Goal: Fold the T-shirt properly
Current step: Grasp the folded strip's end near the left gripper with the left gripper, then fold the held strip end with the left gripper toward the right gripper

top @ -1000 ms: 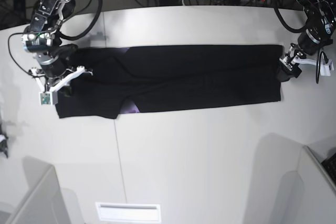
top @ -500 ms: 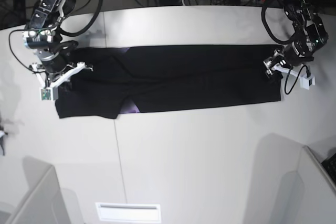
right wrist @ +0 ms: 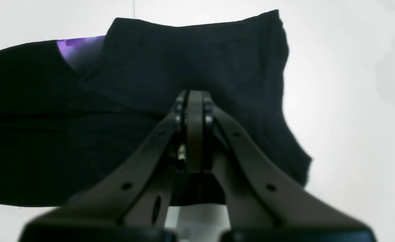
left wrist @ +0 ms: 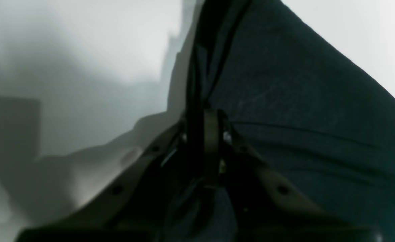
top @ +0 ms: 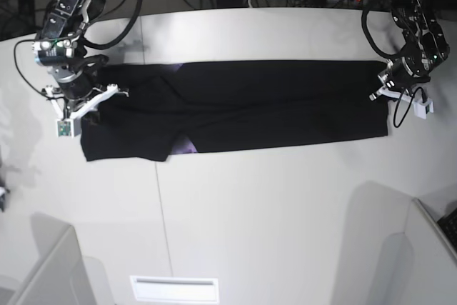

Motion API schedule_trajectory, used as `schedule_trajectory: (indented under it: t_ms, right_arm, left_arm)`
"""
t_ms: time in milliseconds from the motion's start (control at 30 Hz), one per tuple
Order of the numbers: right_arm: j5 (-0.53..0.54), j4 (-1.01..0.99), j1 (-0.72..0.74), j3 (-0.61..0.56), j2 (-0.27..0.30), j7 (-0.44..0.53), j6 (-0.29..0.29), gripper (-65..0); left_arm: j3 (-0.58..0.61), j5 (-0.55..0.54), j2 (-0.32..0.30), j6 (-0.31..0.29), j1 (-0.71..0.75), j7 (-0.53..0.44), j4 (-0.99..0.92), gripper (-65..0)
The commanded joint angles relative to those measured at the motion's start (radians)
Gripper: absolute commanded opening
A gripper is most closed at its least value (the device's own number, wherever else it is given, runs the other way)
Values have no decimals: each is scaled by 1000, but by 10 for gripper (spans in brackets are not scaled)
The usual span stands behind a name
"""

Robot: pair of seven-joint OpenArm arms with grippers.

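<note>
From the left wrist camera, the left gripper (left wrist: 211,134) has its fingers pressed together with a bunched edge of the T-shirt (left wrist: 301,101) squeezed between them. I think the pinch may be holding only some of the layers. If so, a pull could drag those layers along while the rest stay behind, and the fold would get messy.

From the right wrist camera, the right gripper (right wrist: 194,111) has its fingers together too, in the air above the T-shirt (right wrist: 170,67). I cannot tell if any cloth is caught between them. A bit of purple print peeks out at the far edge. If this side has no hold, only one end would lift.

From the base camera, the T-shirt (top: 271,105) lies as a long black strip across the middle of the white table (top: 285,212), with a gripper at each end. If the two ends move unevenly, the strip could twist.
</note>
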Motion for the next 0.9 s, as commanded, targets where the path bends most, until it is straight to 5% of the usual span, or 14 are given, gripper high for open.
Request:
schedule_trajectory:
  t_ms: [0,367,500,867]
  right_arm:
    - [12,21,10,0,7,23,3,-650]
    - [12,20,-1,0,7,23,3,-650]
    - [12,20,2,0,7,23,3,-650]
    - [12,17,2,0,7,23,3,-650]
  left_arm:
    - [-8,10,-26,4,1,-25,16,-650]
    - [1,8,-39,2,90,-52,327,-650]
    - [1,7,9,2,122,-49,432,-650]
    - [269,10,47,10,121,-49,458,-650]
